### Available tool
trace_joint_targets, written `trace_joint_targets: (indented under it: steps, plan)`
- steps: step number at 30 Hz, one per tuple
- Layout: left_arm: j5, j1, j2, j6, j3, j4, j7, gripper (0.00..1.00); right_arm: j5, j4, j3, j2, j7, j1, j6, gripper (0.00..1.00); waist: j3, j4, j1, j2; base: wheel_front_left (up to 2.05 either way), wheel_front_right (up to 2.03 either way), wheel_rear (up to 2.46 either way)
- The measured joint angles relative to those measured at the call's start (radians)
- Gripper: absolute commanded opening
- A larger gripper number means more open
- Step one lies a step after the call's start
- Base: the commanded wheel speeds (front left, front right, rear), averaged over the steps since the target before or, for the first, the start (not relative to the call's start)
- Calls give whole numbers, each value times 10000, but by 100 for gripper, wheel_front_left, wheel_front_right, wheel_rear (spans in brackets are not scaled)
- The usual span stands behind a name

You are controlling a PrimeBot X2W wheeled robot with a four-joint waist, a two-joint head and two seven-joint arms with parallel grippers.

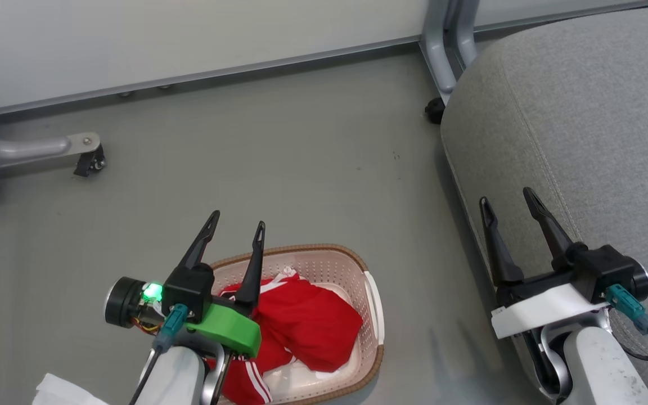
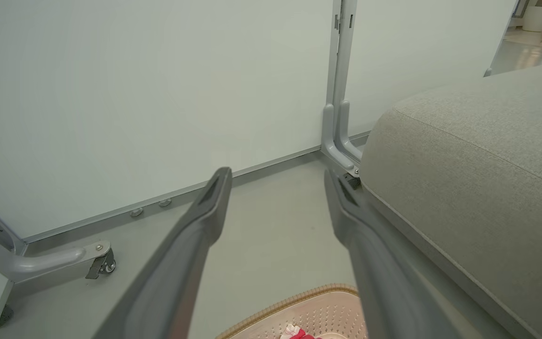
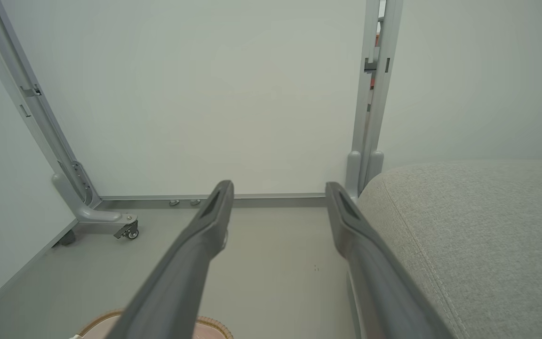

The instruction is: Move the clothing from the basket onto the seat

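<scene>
Left claw (image 2: 276, 175) spread, empty, above basket (image 2: 294, 300) rim; clothing (image 2: 300, 334) peeking inside; seat (image 2: 478, 179) alongside.

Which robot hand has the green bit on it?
The left gripper, by the basket of red clothing; the right gripper, by the seat, wears white instead.

Test lab, wheeled white partition panels (image 3: 205, 94), bare grey floor (image 1: 273, 157)

Grey floor (image 1: 301, 169) carries the basket (image 1: 324, 248), the seat (image 1: 583, 112) and wheeled partition feet (image 1: 31, 147).
</scene>
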Motion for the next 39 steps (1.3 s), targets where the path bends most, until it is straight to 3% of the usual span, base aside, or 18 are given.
trace_joint_targets:
  steps: [19, 39]
  plan:
    - [357, -1551, 280, -391, -756, 2148, -2, 100, 247, -548, 307, -12, 0, -1054, 0, 100, 2064, -1557, 0, 0, 0, 0, 0]
    - [579, -3799, 947, -426, -738, 5586, 0, 100, 449, -1250, 460, -12, 0, -2113, 2, 100, 4782, -2429, 1, 0, 0, 0, 0]
